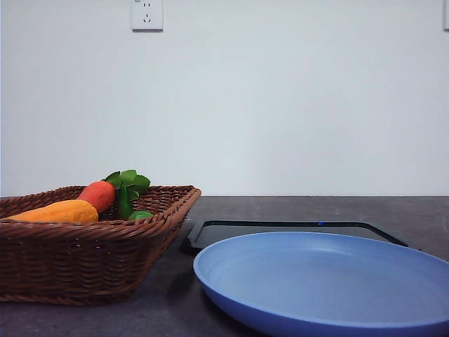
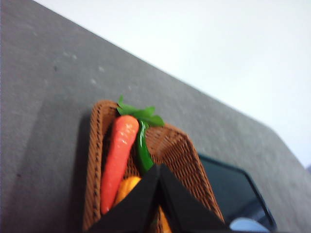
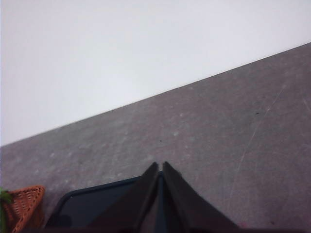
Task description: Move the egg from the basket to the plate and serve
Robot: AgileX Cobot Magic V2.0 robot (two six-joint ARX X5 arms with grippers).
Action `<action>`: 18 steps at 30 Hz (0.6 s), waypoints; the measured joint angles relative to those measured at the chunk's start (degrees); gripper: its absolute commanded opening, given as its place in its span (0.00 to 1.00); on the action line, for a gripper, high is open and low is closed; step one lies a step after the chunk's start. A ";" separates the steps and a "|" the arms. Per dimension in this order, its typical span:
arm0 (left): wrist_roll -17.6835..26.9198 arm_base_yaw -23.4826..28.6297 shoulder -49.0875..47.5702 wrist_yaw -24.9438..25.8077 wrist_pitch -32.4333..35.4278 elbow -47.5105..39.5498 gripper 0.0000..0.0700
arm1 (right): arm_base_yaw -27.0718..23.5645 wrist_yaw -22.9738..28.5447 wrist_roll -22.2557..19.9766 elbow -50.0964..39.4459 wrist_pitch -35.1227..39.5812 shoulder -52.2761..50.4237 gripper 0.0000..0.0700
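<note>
Basket (image 2: 180, 155) ahead of and lower than the closed left hand (image 2: 159, 167)

Soft, even indoor light fills all views. The basket (image 1: 91, 246) casts a faint shadow toward the plate (image 1: 323, 281). Both wrist views are slightly blurred, the wall overexposed.

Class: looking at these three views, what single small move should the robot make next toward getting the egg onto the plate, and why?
Probably lower the left claw, fingertips together, toward the basket while opening it. It hangs short of the basket's carrot and green vegetable, and no egg is seen yet. The plate sits bare beside the basket.
</note>
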 measured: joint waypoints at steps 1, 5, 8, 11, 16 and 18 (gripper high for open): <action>0.92 -0.02 1.98 0.35 -0.95 1.41 0.00 | 0.00 -0.03 -0.25 1.36 -1.07 1.55 0.00; 6.78 -0.17 10.67 2.96 -4.80 7.48 0.00 | 0.00 -0.94 -1.25 6.74 -6.24 8.41 0.00; 10.71 -0.23 17.00 6.22 -7.94 11.45 0.00 | 0.02 -4.61 -2.59 10.33 -10.34 13.77 0.00; 13.90 -0.93 23.46 10.62 -11.45 15.28 0.00 | 0.04 -8.36 -3.86 13.19 -14.89 19.01 0.00; 17.37 -3.24 32.27 17.99 -17.45 19.80 0.00 | 0.04 -16.08 -6.35 14.77 -20.55 26.75 0.00; 18.11 -4.32 34.78 20.22 -17.88 20.50 0.00 | 0.05 -19.45 -7.00 14.77 -22.39 29.82 0.02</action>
